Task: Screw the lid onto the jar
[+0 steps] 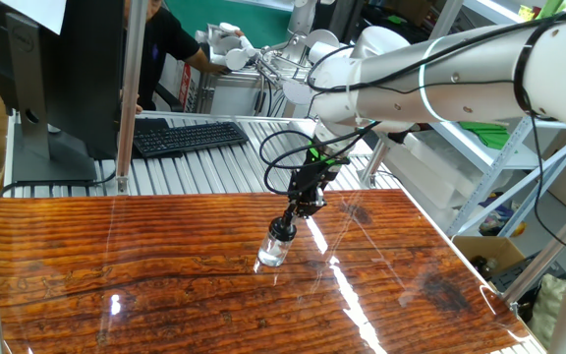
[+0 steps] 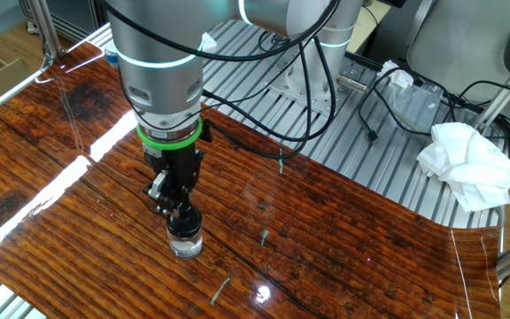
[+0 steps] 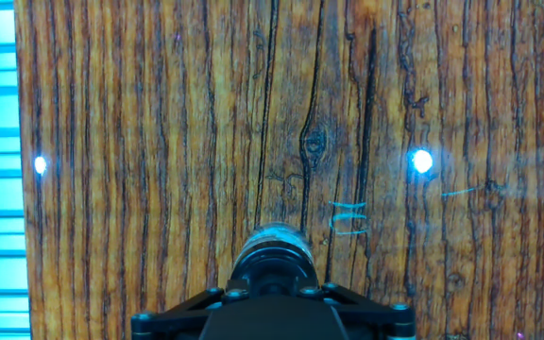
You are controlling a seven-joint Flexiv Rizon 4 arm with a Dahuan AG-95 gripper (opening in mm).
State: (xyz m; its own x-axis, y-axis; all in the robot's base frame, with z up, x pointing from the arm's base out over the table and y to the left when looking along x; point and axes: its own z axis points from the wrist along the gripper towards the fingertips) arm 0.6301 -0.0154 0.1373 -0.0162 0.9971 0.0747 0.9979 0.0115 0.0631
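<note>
The small clear jar (image 1: 272, 252) is held upright above the glossy wooden table; it also shows in the other fixed view (image 2: 185, 242). A dark round lid (image 1: 283, 229) sits on its mouth, seen too in the other fixed view (image 2: 182, 215). My gripper (image 1: 288, 225) comes down from above and is shut on the lid (image 3: 274, 263), its black fingers on either side of it (image 2: 176, 209). In the hand view the jar's rim (image 3: 274, 241) shows just past the fingers; the jar body is hidden beneath.
A keyboard (image 1: 189, 135) and monitor stand beyond the table's far edge. A crumpled white cloth (image 2: 466, 165) lies on the slatted metal surface. Small marks show on the wood near the jar. A person stands at the back.
</note>
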